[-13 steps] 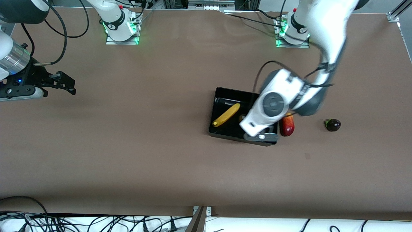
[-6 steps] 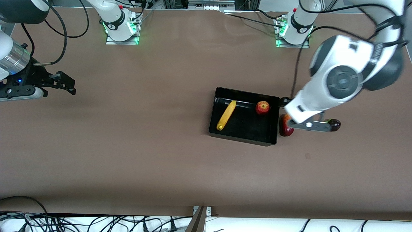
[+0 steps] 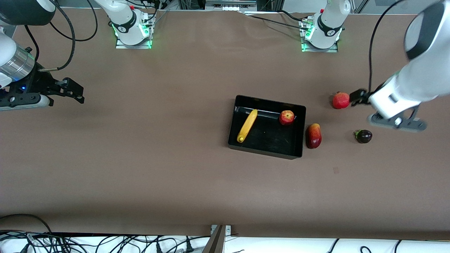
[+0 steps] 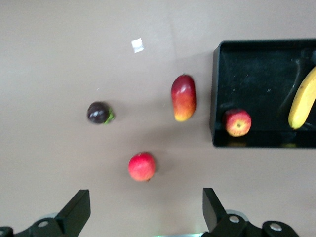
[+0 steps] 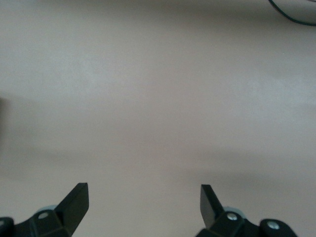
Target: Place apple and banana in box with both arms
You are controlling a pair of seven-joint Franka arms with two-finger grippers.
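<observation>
The black box (image 3: 267,150) stands mid-table toward the left arm's end. The yellow banana (image 3: 247,125) lies in it. The apple (image 3: 287,117) sits in the box corner toward the left arm's base. Both also show in the left wrist view, the apple (image 4: 238,122) and the banana (image 4: 302,98) inside the box (image 4: 247,64). My left gripper (image 3: 358,96) is open and empty, over bare table beside a plain red round fruit, as its own wrist view (image 4: 144,197) shows. My right gripper (image 3: 78,94) waits open and empty over bare table at the right arm's end, seen also in its own wrist view (image 5: 143,190).
A red-and-orange mango-like fruit (image 3: 313,136) lies just beside the box, outside it. A plain red round fruit (image 3: 340,100) and a dark purple fruit (image 3: 363,136) lie toward the left arm's end. A small white scrap (image 4: 138,45) lies on the table.
My left arm has swung away from the box toward its own end of the table. The apple now lies uncovered in the box. The banana has turned slightly.
</observation>
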